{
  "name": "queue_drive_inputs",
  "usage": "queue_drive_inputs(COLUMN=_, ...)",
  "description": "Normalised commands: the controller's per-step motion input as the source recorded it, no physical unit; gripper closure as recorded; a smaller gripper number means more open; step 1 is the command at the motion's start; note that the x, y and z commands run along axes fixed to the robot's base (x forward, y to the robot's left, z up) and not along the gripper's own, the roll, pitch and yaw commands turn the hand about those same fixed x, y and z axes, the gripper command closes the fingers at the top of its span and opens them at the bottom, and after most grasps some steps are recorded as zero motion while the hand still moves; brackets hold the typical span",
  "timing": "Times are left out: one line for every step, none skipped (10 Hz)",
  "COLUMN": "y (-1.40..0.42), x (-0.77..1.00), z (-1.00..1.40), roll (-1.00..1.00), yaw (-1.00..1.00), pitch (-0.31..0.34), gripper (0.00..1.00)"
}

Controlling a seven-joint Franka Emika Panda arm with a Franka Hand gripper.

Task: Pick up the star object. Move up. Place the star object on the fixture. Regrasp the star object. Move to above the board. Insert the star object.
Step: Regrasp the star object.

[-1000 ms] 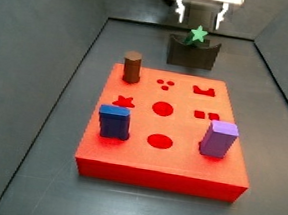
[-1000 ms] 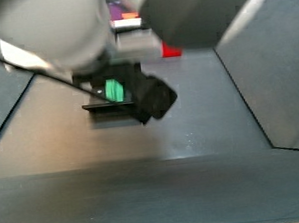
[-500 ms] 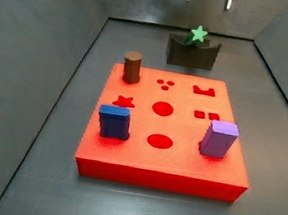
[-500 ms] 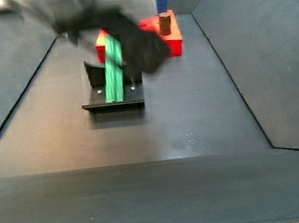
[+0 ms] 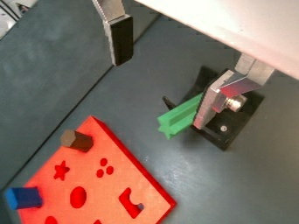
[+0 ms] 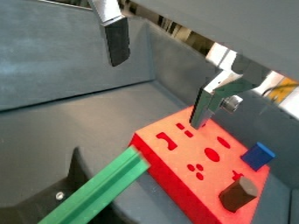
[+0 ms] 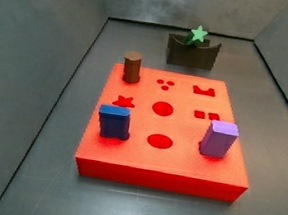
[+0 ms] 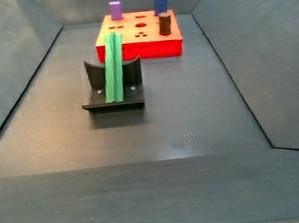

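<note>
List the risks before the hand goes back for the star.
1. The star only rests in the fixture's notch, overhanging it at one end; a bump could tip or roll it off.
2. The hand is open above with nothing between its fingers, and is out of both side views; coming down off-centre, a finger could strike the star.
3. On the board, the star hole lies between the brown peg and blue peg, so clearance looks tight.

Dark grey floor [image 8: 180, 110] runs between sloping grey side walls [image 8: 13, 67].
</note>
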Motion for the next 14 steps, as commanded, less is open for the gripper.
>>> queue_drive_inputs(y=-0.57, x=-0.01, z=0.2, roll=1.0, yaw=0.02, pitch=0.024, gripper=0.0)
queue_drive_inputs(y=-0.28, x=0.0, z=0.07, roll=1.0, yaw=0.02, pitch=0.022, gripper=0.0)
queue_drive_inputs(y=-0.13, x=0.0, z=0.04, roll=1.0, yaw=0.02, pitch=0.021, gripper=0.0)
queue_drive_inputs(y=-0.03, x=0.01, z=0.03, roll=1.0, yaw=0.02, pitch=0.019, gripper=0.0)
queue_drive_inputs(y=-0.04, x=0.01, z=0.03, roll=1.0, yaw=0.02, pitch=0.02, gripper=0.0)
queue_drive_inputs(y=-0.04, x=0.0, z=0.02, roll=1.0, yaw=0.02, pitch=0.025, gripper=0.0)
queue_drive_inputs(y=-0.02, x=0.0, z=0.02, roll=1.0, yaw=0.02, pitch=0.03, gripper=0.0)
queue_drive_inputs(y=-0.02, x=0.02, z=0.01, roll=1.0, yaw=0.03, pitch=0.037, gripper=0.0)
queue_drive_inputs(y=-0.02, x=0.03, z=0.01, roll=1.0, yaw=0.03, pitch=0.041, gripper=0.0)
queue_drive_inputs(y=-0.03, x=0.05, z=0.0, roll=1.0, yaw=0.03, pitch=0.052, gripper=0.0)
queue_drive_inputs(y=-0.03, x=0.06, z=-0.01, roll=1.0, yaw=0.04, pitch=0.063, gripper=0.0)
queue_drive_inputs(y=-0.03, x=0.08, z=-0.01, roll=1.0, yaw=0.04, pitch=0.079, gripper=0.0)
queue_drive_inputs(y=-0.04, x=0.09, z=-0.01, roll=1.0, yaw=0.04, pitch=0.09, gripper=0.0)
queue_drive_inputs(y=-0.04, x=0.11, z=-0.02, roll=1.0, yaw=0.05, pitch=0.112, gripper=0.0)
